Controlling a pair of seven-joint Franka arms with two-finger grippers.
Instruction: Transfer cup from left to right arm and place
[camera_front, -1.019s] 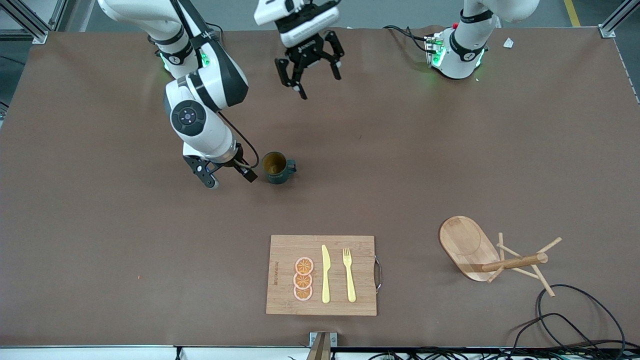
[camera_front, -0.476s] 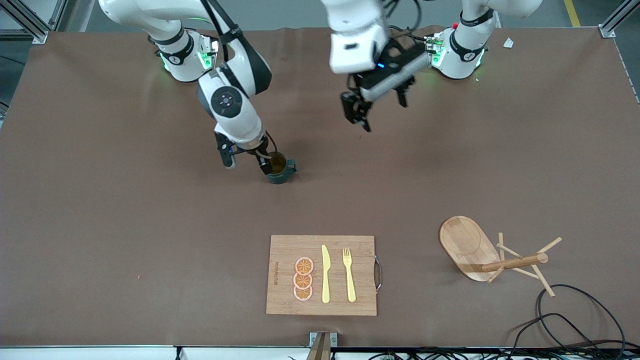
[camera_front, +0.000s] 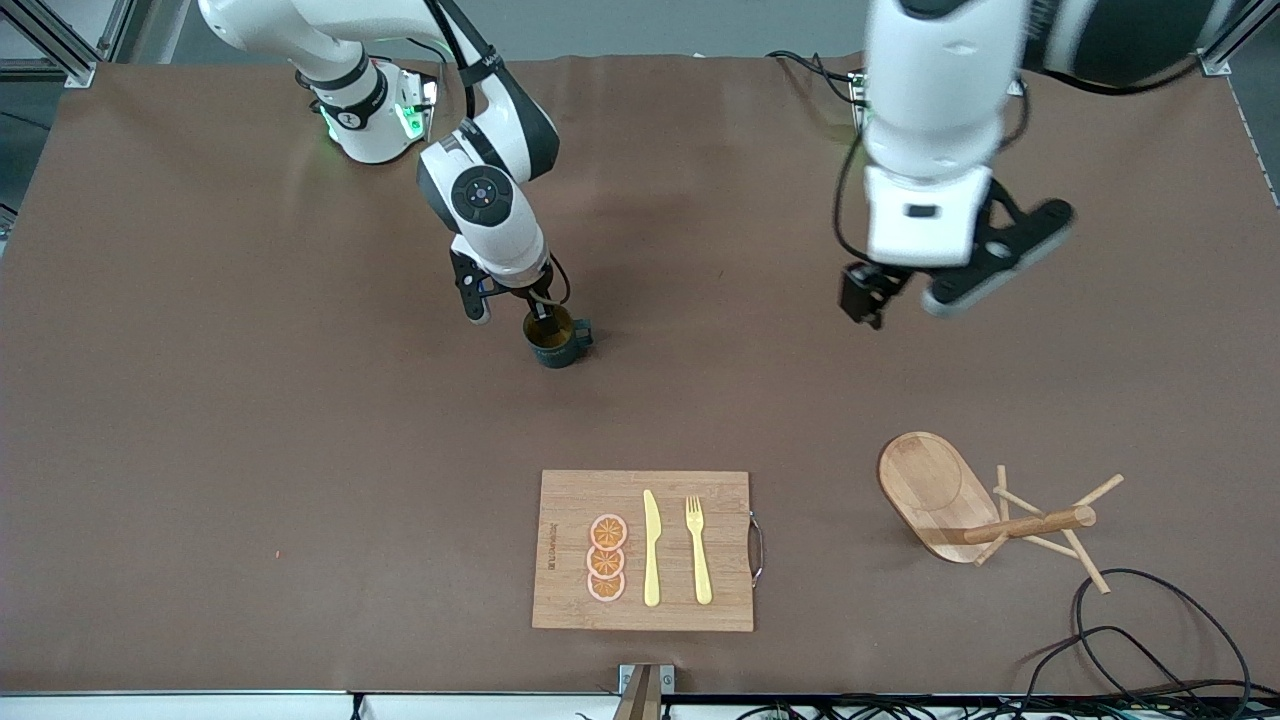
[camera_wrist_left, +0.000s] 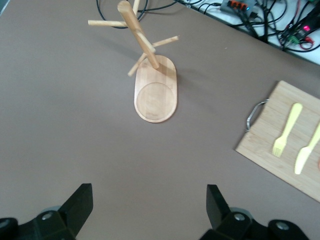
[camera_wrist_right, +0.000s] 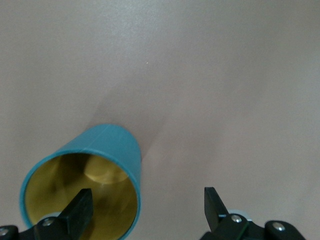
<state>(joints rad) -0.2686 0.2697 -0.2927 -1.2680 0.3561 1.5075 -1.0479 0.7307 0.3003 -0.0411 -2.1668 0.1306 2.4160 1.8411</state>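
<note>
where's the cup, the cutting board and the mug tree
cup (camera_front: 552, 338): front view, on its yellow-brown inside.
cutting board (camera_front: 570, 520): front view, bare wood by the orange slices.
mug tree (camera_front: 925, 485): front view, on its oval base.

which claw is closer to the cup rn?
Right. The right claw is at the cup, open, one finger inside its rim. The left claw is open in the air toward the left arm's end of the table.
</note>
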